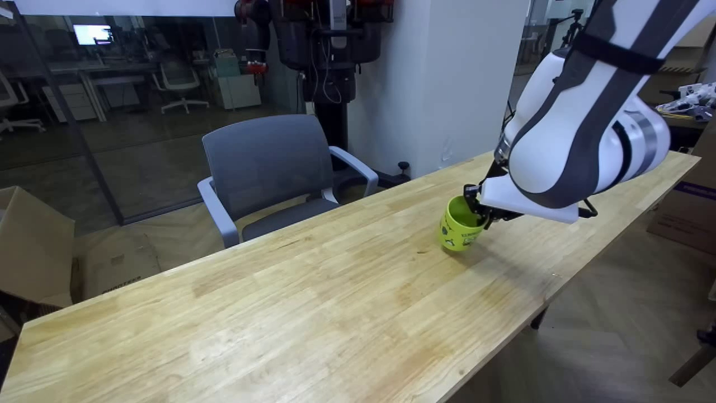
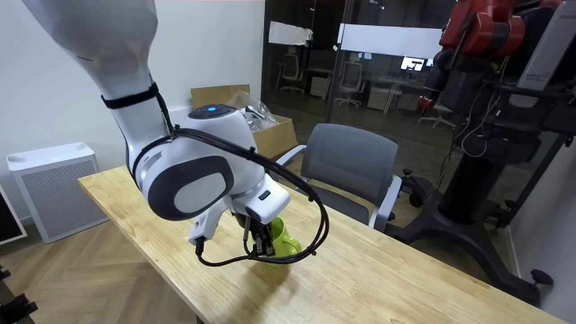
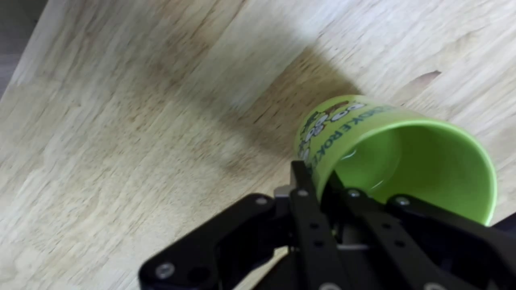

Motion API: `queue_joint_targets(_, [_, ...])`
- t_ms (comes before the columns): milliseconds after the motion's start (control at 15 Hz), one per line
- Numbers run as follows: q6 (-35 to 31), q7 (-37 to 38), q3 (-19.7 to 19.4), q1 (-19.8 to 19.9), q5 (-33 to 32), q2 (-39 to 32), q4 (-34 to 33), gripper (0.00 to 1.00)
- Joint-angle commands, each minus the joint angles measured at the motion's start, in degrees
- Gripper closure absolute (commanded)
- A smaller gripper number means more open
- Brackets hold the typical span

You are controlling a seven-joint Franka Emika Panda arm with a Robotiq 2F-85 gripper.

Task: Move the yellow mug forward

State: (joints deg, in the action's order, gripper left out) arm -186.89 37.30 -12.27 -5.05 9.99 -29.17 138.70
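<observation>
Yellow mug (image 1: 456,232), one: lime-coloured, lettered, sitting right of the middle of the counter (image 1: 313,302) in an exterior view and appearing to lean right there. Its handle (image 2: 297,244) is showing on the right side in an exterior view. Whether its base is touching the counter or hanging just above cannot be told.

Pincer (image 3: 317,184), one: pinching the mug's wall at the rim in the wrist view, one fingertip inside and the other outside.

Step in hand, by judgement: the set-down and release, the hold seemingly made. Good handling is calling for a slow lowering, since a one-sided pinch is leaving the mug prone to swinging. Before release, the base should be sitting flat; the fingers should then be parting slightly and drawing straight up, so that the inner one is not catching the rim.

Surroundings: cables (image 2: 312,196), looping from the arm (image 2: 189,189) and crossing in front of the mug in an exterior view; worth watching for snagging. Grey chair (image 1: 268,162), standing beyond the far edge; a concern only if the path is running that way. Red-and-black robot (image 1: 333,61), standing farther back. Cardboard box (image 1: 39,252), standing open at the left in an exterior view.
</observation>
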Motion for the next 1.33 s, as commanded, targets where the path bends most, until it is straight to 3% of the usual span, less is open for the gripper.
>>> queue_joint_targets(0, [-2.5,1.1,15.1,14.4,-4.0,4.8,1.8,0.97])
queue_joint_targets(133, [-2.2,3.5,24.2,22.9,-9.6,3.8,0.9,0.97])
queue_joint_targets(267, [-3.3,2.2,33.4,31.8,-11.4,1.3,0.3,0.63])
queue_joint_targets(400, [-2.9,0.8,41.3,40.4,-13.2,-0.3,0.2,0.53])
queue_joint_targets(467, [-2.5,0.1,44.8,44.7,-14.3,-1.2,0.3,0.77])
queue_joint_targets(533, [-2.3,-0.5,47.6,48.4,-15.2,-2.1,0.4,0.77])
queue_joint_targets(600, [-2.0,-0.9,49.8,51.3,-16.0,-3.0,0.4,0.45])
queue_joint_targets(733, [-0.7,-2.1,53.5,56.7,-17.6,-4.4,0.5,0.44])
queue_joint_targets(867, [0.6,-9.0,56.2,59.3,-11.6,-4.8,0.8,0.33])
queue_joint_targets(933, [-0.6,-10.2,53.8,56.0,-8.5,-4.3,0.4,0.5])
queue_joint_targets(1133, [0.0,-12.6,55.4,58.2,-7.7,-5.1,0.4,0.33])
queue_joint_targets(1267, [0.0,-12.5,55.7,58.2,-7.5,-5.1,0.4,0.33])
